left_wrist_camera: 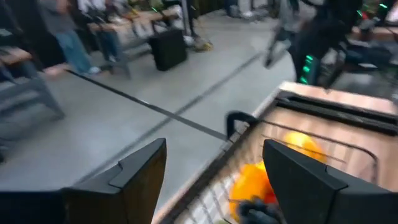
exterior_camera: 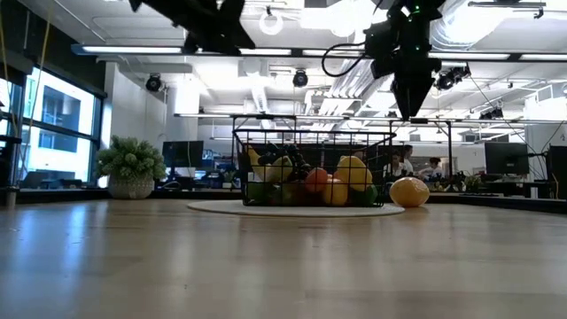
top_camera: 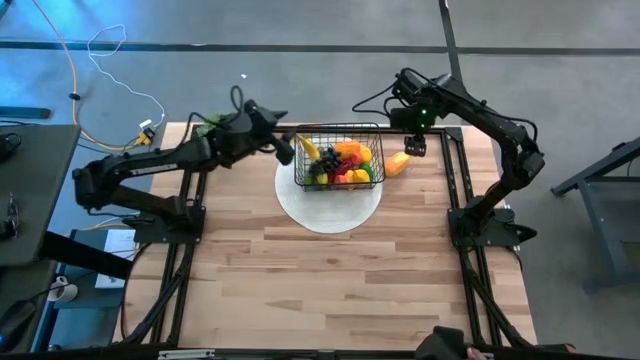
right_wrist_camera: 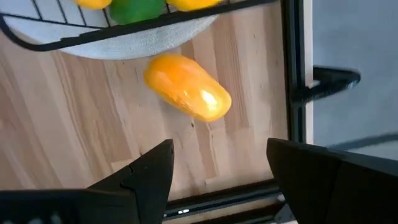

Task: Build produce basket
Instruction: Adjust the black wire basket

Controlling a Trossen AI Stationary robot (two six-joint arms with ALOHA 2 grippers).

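Observation:
The black wire basket (top_camera: 340, 158) stands on a round white plate (top_camera: 330, 210) at the table's far middle. It holds produce: a banana, dark grapes, and red, orange and green pieces. A yellow-orange mango (top_camera: 398, 163) lies on the bare wood just right of the basket, also seen in the low view (exterior_camera: 409, 191) and the right wrist view (right_wrist_camera: 186, 87). My left gripper (top_camera: 287, 150) hovers open at the basket's left rim, above table height (left_wrist_camera: 214, 146). My right gripper (top_camera: 415, 148) hangs open above the mango, pointing down, nothing between its fingers (right_wrist_camera: 219, 144).
A spiky green leafy bunch in a white pot (exterior_camera: 131, 164) stands at the table's far left corner. Black frame rails (top_camera: 462, 170) run along the table's left and right sides. Bare wood (top_camera: 340, 290) fills the near half. People stand in the room beyond the far edge.

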